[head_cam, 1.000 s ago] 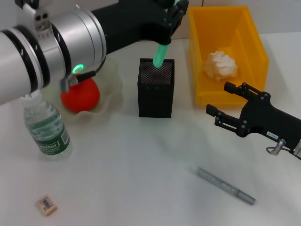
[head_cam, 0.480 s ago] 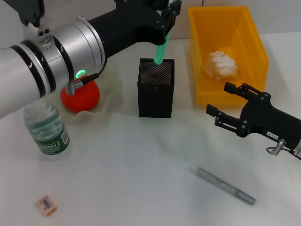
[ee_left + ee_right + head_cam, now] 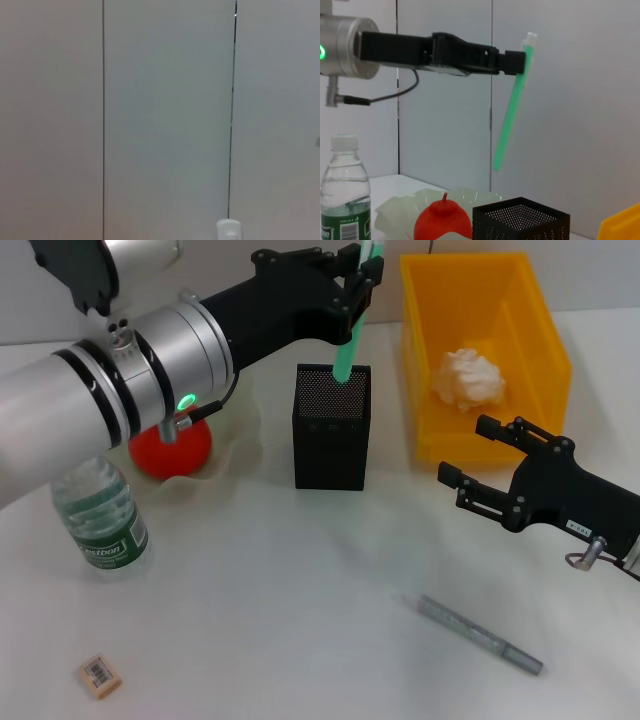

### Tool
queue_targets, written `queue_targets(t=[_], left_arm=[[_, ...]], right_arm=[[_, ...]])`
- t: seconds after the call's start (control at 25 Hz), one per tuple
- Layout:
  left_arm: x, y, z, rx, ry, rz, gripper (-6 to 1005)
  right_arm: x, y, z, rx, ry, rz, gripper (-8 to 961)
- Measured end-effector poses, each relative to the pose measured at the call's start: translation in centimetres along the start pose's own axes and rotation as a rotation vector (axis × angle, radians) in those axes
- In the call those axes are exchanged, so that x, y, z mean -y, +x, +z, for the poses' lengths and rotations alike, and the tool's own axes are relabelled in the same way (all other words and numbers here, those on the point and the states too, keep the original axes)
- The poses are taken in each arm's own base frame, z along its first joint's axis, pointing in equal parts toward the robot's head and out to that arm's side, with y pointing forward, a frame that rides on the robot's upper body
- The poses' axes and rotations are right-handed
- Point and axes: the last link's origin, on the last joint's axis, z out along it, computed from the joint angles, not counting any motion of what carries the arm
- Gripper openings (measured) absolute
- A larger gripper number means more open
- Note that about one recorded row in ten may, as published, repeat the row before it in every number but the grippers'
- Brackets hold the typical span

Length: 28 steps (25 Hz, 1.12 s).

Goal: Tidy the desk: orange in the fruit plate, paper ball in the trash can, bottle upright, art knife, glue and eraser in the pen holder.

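Glue [image 3: 347,338], pinched in left gripper [image 3: 362,270] above pen holder [image 3: 331,427], needs lowering in & release; right gripper [image 3: 478,462] idle, open.

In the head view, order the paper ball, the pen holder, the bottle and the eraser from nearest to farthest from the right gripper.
1. paper ball, in the trash can behind the right gripper.
2. pen holder, centre.
3. bottle, far left.
4. eraser, front left corner.
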Motion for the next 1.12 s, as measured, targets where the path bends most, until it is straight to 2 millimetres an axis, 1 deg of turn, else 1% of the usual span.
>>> queue_targets(t=[0.24,0.48,0.8,1.12], left_arm=[[0.7,-0.8,0.7,-0.037,-0.001,-0.010,194],[1.6,-2.0,0.9,-0.087,-0.006,-0.043,195],[3.0,-4.3,0.5,-0.107,0.036,-0.059,195],[3.6,-5.6,-0.1,-0.122,0.063,-0.067,195]], right_arm=[[0.0,0.0,0.0,0.001,-0.001,0.005,766],[0.0,0.0,0.0,0.002,-0.002,0.006,766],[0.0,-0.2,0.2,0.005,-0.005,0.004,766],[0.1,-0.4,0.6,0.009,-0.011,-0.001,766]])
